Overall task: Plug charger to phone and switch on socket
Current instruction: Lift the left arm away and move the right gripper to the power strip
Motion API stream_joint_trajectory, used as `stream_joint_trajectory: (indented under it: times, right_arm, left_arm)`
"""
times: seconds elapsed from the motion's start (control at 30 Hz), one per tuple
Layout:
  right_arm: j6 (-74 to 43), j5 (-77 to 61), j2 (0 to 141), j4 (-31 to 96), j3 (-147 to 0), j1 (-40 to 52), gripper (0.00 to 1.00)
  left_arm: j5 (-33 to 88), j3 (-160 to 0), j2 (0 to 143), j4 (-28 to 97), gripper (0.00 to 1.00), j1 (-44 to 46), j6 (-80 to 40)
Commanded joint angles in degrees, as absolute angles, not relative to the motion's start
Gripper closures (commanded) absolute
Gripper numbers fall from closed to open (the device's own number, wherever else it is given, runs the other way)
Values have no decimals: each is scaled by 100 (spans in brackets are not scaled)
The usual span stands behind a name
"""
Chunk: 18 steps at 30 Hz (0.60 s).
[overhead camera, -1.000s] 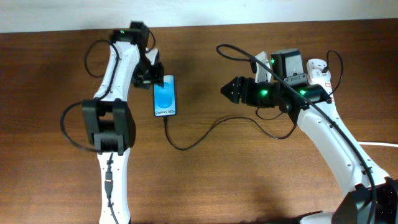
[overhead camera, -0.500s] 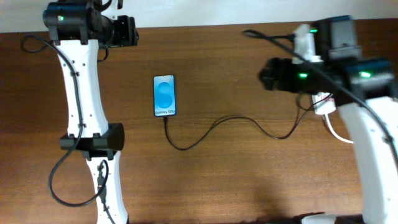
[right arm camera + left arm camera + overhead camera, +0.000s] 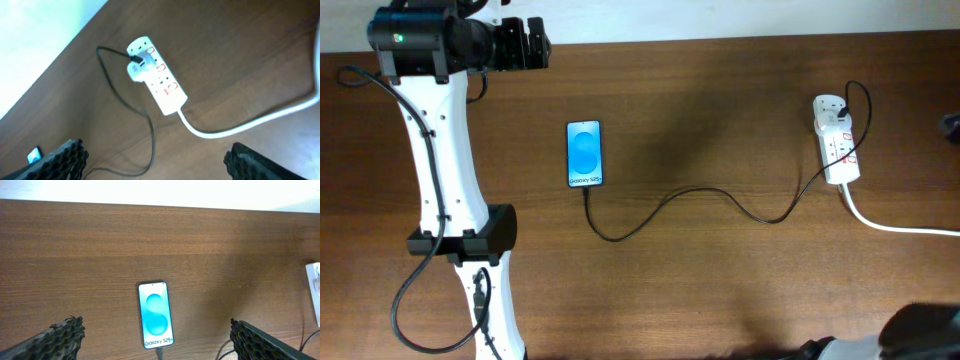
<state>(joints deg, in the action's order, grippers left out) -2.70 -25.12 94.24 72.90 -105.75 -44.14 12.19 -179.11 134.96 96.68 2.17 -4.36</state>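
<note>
Phone cabled up on worktop [image 3: 720, 290]; switch [image 3: 150, 52] state unreadable.
Phone [image 3: 585, 153] lies flat, left of centre. Charger [image 3: 700, 200] runs from its lower edge to the socket [image 3: 838, 152] at far right. Left jaws and right jaws both apart, empty. Risk: pressing the switch could slide the light socket, tug the charger and unseat it at the phone.

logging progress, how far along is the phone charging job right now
Done, by the look: the charger meets the phone's bottom edge, and its other end is plugged into the socket. In hand: nothing; the left gripper and right gripper are open, empty and away from everything. Left: perhaps the switch; the socket's red switches are too small to read as on or off.
</note>
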Motion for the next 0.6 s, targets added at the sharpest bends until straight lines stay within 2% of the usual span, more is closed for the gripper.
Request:
stream_joint_trajectory:
  times: [0.0,0.33,0.57]
  right_arm:
    - [-172,-2659,9992,7030,-10630,-4427,7]
    - [-126,-2331,11559,5610,-10630,-3900,7]
    - [-82,-1726,12418,5247,-10630,-3371,7]
  left_arm:
    - [1262,-17972,13353,9671,1,209,-449]
    - [1262,-17972,13353,9671,1,209,-449]
    - [1262,-17972,13353,9671,1,209,-447]
